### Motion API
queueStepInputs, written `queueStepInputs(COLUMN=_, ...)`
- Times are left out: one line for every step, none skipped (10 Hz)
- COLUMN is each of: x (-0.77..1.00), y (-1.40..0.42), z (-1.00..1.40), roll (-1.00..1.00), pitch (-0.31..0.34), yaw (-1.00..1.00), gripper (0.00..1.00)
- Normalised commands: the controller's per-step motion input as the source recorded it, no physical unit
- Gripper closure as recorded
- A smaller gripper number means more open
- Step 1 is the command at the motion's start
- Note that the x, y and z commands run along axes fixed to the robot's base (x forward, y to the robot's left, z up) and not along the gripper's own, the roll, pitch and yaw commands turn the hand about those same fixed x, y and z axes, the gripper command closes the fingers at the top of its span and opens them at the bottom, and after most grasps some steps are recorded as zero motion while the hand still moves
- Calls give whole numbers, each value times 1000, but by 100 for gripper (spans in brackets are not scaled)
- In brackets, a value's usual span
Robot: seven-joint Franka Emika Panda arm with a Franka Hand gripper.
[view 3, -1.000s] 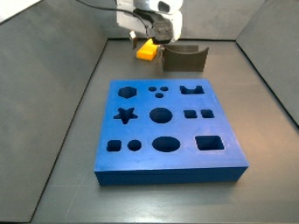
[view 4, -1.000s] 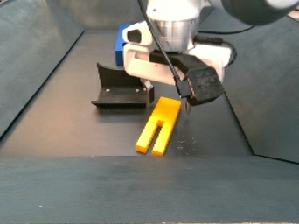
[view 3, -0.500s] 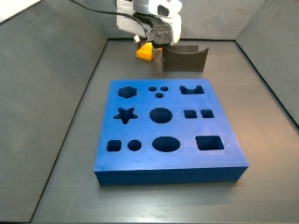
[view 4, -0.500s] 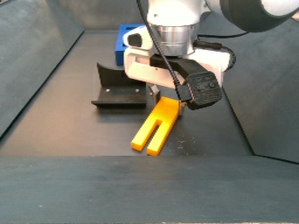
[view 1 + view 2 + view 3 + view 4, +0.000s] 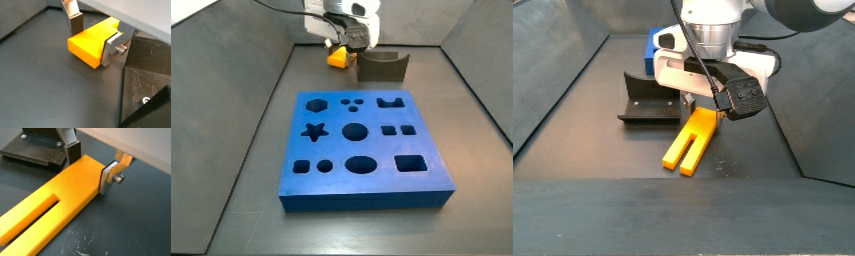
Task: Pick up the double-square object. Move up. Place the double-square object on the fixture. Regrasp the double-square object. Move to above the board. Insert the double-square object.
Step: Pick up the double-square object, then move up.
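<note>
Upper centre of a side view: hand straddles the solid end of the double-square object, plates touching its flanks, prongs left free; it lies on the floor beside the fixture, seemingly for pickup.

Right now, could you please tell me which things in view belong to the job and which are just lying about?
Belonging to the job:
- yellow block, between the gripper fingers at the far end of the floor
- dark fixture beside it
- blue board

Just lying about:
- nothing else apart from the bare grey floor
</note>
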Motion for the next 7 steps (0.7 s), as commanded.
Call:
queueStepInputs(x=0, y=0, z=0, roll=0, pitch=0, yaw=0, gripper=100)
queueStepInputs(x=0, y=0, z=0, roll=0, pitch=0, yaw=0, gripper=100)
queueStepInputs(x=0, y=0, z=0, roll=0, pitch=0, yaw=0, gripper=100)
queueStepInputs(x=0, y=0, z=0, roll=0, pitch=0, yaw=0, gripper=100)
queueStepInputs(x=0, y=0, z=0, roll=0, pitch=0, yaw=0, gripper=100)
queueStepInputs(x=0, y=0, z=0, roll=0, pitch=0, yaw=0, gripper=100)
queueStepInputs(x=0, y=0, z=833, roll=0, pitch=0, yaw=0, gripper=100)
